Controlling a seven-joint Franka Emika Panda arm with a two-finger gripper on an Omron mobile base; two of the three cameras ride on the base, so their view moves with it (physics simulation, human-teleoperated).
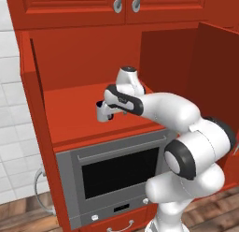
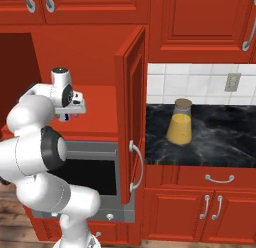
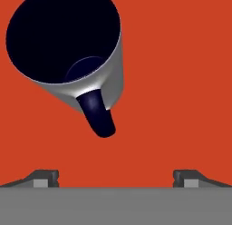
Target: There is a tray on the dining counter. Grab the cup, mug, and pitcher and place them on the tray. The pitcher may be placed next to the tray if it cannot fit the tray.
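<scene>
In the left base view the mug (image 1: 100, 106) shows as a dark rim and white body at the left of the hand; the hand covers its handle. In the hand view the mug's rim runs off the top edge, and its inner bottom shows faintly from this steep angle. The fingers (image 3: 45, 178) show there as mere tips, their lower parts cut off. The oven (image 1: 112, 179) is partly covered by the arm in both base views. The open cabinet door (image 2: 131, 117) hides the left end of the wall counter (image 2: 220, 142)
</scene>
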